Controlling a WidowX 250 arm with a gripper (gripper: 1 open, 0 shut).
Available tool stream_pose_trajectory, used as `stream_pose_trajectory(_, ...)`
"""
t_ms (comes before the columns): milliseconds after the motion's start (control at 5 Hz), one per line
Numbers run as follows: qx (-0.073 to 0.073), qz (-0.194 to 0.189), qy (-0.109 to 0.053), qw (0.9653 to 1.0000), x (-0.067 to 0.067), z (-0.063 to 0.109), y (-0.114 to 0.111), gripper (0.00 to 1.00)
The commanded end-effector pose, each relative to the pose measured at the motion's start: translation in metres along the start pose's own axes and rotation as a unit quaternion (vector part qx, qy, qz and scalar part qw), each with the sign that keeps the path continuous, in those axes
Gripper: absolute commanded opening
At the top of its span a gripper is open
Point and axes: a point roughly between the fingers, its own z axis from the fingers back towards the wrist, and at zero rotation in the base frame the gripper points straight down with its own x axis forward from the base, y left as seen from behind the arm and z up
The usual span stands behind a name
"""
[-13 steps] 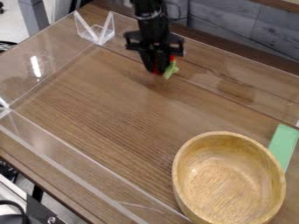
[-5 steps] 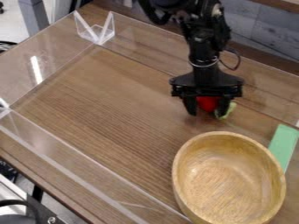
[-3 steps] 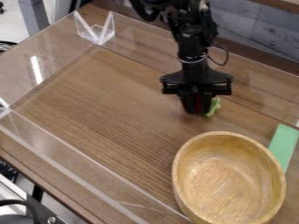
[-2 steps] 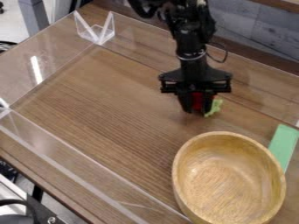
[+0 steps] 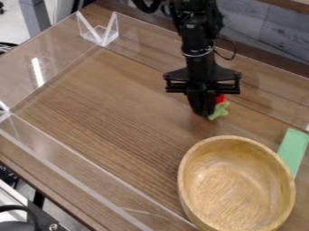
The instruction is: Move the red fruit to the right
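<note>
Right now the gripper (image 5: 203, 104) stands just left of the red fruit (image 5: 218, 111) (jaws look narrowed, grip unclear).

Counting from the wooden bowl (image 5: 237, 184): there is one such bowl, sitting at the near right of one wooden table (image 5: 108, 99). Up and slightly left of the bowl lies one red fruit (image 5: 218, 110), mostly hidden behind one gripper (image 5: 204, 107) on one black robot arm (image 5: 193, 36). Just right of the bowl's rim lies one flat green piece (image 5: 294, 148). Far to the upper left of the bowl stands one clear folded plastic stand (image 5: 98, 30). One clear plastic barrier (image 5: 72, 171) runs along the table edges left of the bowl.
</note>
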Motion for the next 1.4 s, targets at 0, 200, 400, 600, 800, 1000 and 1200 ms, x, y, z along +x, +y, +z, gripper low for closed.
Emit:
stream_pose_trajectory(0, -0.017, -0.001, -0.034, 0.9993, 0.012, 0.023, -0.007, 1.0)
stream_pose_trajectory(200, -0.024, -0.012, -0.031, 0.9991, 0.012, 0.014, -0.011, 0.0)
stream_pose_trajectory(400, -0.029, -0.023, -0.028, 0.9989, 0.013, 0.005, -0.014, 0.0)
stream_pose_trajectory(600, -0.03, -0.042, -0.023, 0.9984, 0.024, -0.002, -0.008, 1.0)
stream_pose_trajectory(800, -0.029, -0.059, -0.016, 0.9977, 0.035, -0.007, -0.001, 1.0)
stream_pose_trajectory(1000, -0.036, -0.055, -0.018, 0.9977, 0.031, -0.008, -0.01, 1.0)
stream_pose_trajectory(1200, -0.042, -0.052, -0.019, 0.9975, 0.028, -0.009, -0.019, 1.0)
